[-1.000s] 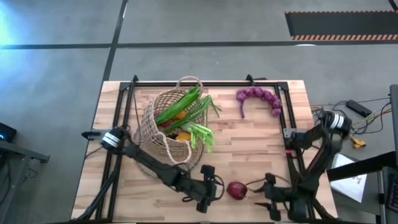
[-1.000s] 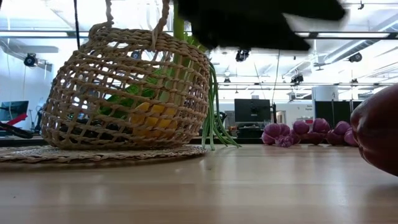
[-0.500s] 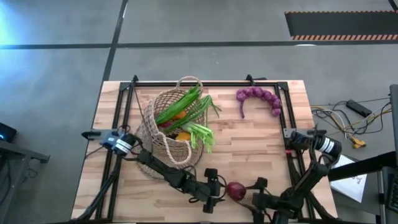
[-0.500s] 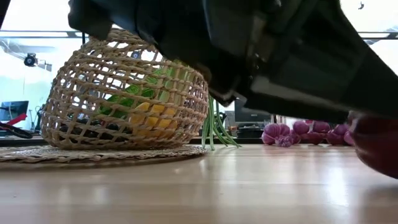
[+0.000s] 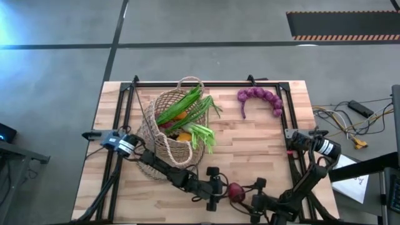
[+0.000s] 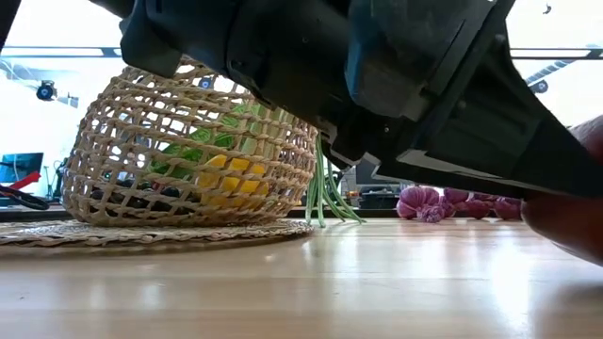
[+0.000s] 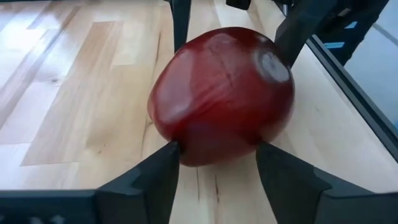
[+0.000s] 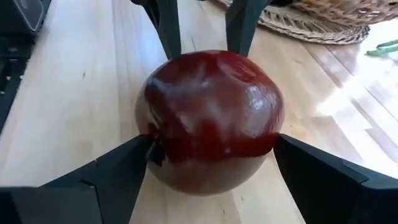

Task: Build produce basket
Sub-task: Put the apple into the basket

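Red onion (image 7: pixel 221 96) sits near the table's front edge, left gripper (image 7: pixel 217 158) pinching it — right gripper (image 8: pixel 211 155) spread wide around it, not gripping. Round and smooth, it could squirt out if lifted toward the basket (image 5: pixel 169 128).

Glossy, smooth dark-red onion (image 7: pixel 221 93), pale planked wood surface (image 5: pixel 262 144) with a satin sheen, rough open-weave tan wicker basket (image 6: pixel 188 141), matt black plastic-looking fingers (image 7: pixel 155 180) of the left pincer (image 7: pixel 217 152), black metal frame (image 5: pixel 206 83)
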